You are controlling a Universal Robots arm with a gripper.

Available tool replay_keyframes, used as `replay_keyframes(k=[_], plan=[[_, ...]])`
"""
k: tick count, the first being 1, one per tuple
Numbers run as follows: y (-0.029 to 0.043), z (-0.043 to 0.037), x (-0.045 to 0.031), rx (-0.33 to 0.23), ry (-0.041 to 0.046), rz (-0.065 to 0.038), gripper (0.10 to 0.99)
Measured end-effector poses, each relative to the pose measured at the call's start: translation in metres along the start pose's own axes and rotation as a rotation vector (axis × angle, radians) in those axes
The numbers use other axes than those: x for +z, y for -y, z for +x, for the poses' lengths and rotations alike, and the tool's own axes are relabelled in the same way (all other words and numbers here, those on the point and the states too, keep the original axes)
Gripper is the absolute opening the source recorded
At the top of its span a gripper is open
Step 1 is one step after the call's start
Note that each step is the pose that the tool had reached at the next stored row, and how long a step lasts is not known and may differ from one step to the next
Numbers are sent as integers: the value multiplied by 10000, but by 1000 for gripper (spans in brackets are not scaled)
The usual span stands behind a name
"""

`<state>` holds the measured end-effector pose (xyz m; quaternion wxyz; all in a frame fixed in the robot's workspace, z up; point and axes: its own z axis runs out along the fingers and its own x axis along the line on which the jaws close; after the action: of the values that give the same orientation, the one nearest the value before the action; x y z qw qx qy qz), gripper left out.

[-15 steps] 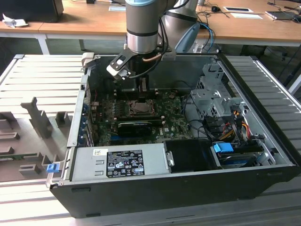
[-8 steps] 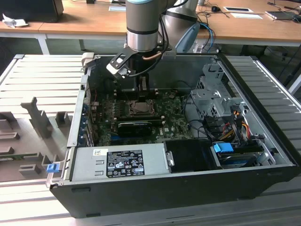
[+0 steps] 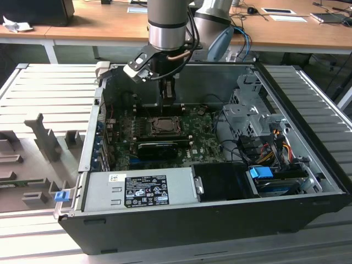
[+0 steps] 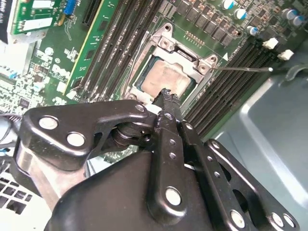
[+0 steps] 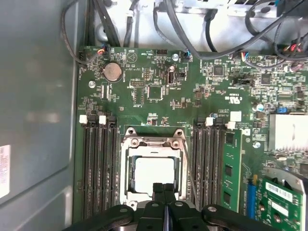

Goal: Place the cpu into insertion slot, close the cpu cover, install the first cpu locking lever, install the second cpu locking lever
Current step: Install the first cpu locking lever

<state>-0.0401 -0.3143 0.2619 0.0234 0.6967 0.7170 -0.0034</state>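
Pale silvery-beige cpu sits flat in the insertion slot, w/ the cpu cover lying down around it as a frame. Claw is at the socket's edge, fingers pressed together, nothing btwn them; can't tell if it touches. In the exterior view the arm drops approx. vertical into the open pc case on the grey slatted table. The second wrist view adds a thin metal rod running from the cover's corner across the memory slots. The first wrist view shows a coin cell elsewhere on the green board.

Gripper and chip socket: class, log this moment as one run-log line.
chip: in socket | cover: down around chip | gripper: shut, empty, at cover's edge
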Motion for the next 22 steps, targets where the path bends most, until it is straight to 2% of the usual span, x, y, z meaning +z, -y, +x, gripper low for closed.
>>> replay_keyframes(k=[2, 5, 7, 10, 14, 22], plan=[[-1, -2, -51, 1, 0, 0, 106], [-6, -8, -212, 1, 0, -1, 106], [-8, -11, -287, 0, 1, 1, 106], [-9, -11, -304, -56, -5, -2, 106], [-9, -11, -302, -1098, -11, -41, 106], [-10, -11, -300, -2171, -40, -83, 106]])
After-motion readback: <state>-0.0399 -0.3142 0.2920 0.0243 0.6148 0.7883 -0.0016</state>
